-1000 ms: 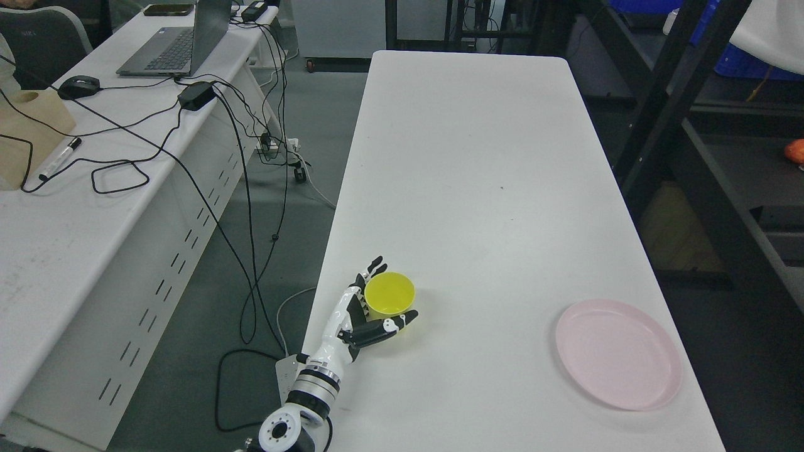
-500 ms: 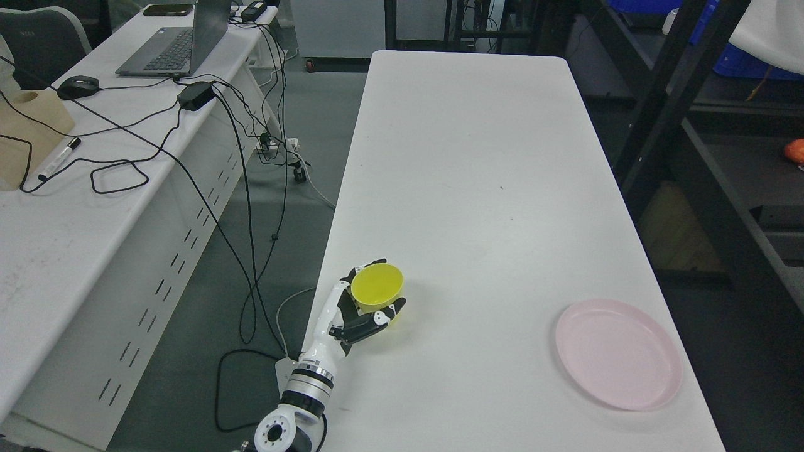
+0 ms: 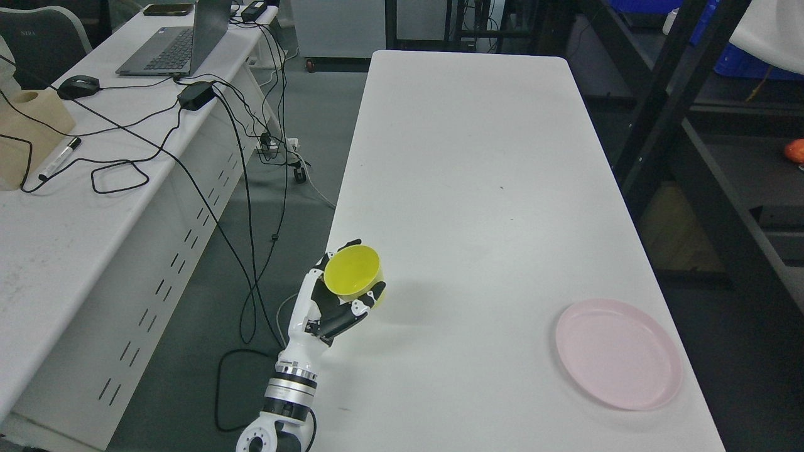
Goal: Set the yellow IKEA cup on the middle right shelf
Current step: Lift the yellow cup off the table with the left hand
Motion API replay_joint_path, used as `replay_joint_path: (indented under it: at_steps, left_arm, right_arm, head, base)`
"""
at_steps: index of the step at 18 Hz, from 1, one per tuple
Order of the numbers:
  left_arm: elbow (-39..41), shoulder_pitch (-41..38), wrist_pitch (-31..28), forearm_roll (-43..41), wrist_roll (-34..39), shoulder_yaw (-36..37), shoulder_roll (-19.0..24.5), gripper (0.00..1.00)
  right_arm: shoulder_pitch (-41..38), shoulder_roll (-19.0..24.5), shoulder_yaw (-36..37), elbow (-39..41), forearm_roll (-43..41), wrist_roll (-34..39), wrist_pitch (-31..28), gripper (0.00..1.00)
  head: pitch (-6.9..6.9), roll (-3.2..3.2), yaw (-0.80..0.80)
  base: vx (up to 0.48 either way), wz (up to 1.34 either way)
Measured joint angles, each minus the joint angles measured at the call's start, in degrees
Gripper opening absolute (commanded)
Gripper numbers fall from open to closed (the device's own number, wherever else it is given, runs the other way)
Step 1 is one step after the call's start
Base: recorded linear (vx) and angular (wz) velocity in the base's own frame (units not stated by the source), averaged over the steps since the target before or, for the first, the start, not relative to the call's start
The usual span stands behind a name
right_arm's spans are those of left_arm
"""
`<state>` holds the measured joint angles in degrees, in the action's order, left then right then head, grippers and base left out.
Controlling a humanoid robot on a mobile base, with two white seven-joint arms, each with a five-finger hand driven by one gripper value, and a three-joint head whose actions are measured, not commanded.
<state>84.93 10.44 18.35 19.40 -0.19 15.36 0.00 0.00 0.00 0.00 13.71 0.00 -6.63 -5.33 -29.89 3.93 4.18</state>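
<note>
Smooth white table (image 3: 477, 157); left hand (image 3: 333, 301) grips round yellow cup (image 3: 353, 273).

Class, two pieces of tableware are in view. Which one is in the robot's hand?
The yellow cup, gripped by the left hand at the white table's left edge. The pink plate lies untouched at the table's near right.

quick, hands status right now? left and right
Left hand: closed around the yellow cup, held at the white table's left edge.
Right hand: not in view.
</note>
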Motion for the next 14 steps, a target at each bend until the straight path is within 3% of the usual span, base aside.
replay_joint_path:
  at_steps: [14]
  left_arm:
    - [8.62,-0.87,0.31,0.18,-0.04,-2.29,0.0,0.01]
  right_arm:
    - [0.0,0.0,0.0,0.0,0.0,0.0,0.0,0.99]
  head:
    - [0.0,0.0,0.0]
  base:
    - [-0.005,0.0]
